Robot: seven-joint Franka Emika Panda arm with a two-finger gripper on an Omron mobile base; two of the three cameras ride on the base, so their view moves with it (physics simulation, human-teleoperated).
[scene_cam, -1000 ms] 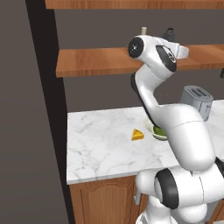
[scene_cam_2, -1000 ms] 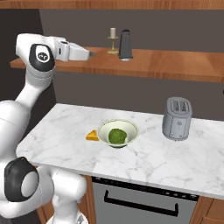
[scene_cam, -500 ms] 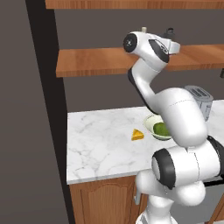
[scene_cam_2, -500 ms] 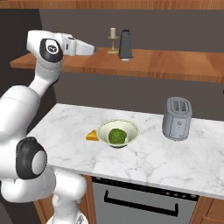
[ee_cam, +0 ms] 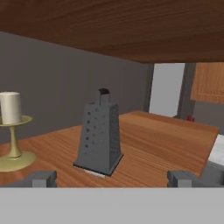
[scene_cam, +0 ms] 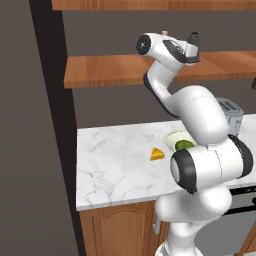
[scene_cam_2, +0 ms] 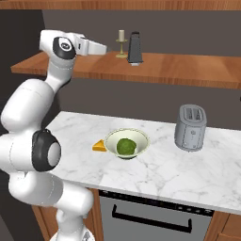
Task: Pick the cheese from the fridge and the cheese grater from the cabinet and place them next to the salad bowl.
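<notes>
The jaws stand wide apart with nothing between them: in the hand view the gripper (ee_cam: 111, 177) shows one dark fingertip (ee_cam: 43, 177) low at the left and the other low at the right, both short of the cheese grater (ee_cam: 99, 136). Going left to right along the shelf in that view, a candlestick (ee_cam: 13, 131) stands at the far left, then the grater stands upright on the wooden plank of the cabinet (ee_cam: 166, 140), a little left of the midline between the tips and apart from both.

In the right base view the gripper (scene_cam_2: 104, 48) is level with the shelf, left of the candlestick and the grater. Below on the counter (scene_cam_2: 197, 174), the cheese (scene_cam_2: 99, 146) lies just beside the salad bowl (scene_cam_2: 127, 143), with the toaster (scene_cam_2: 190, 127) further right.
</notes>
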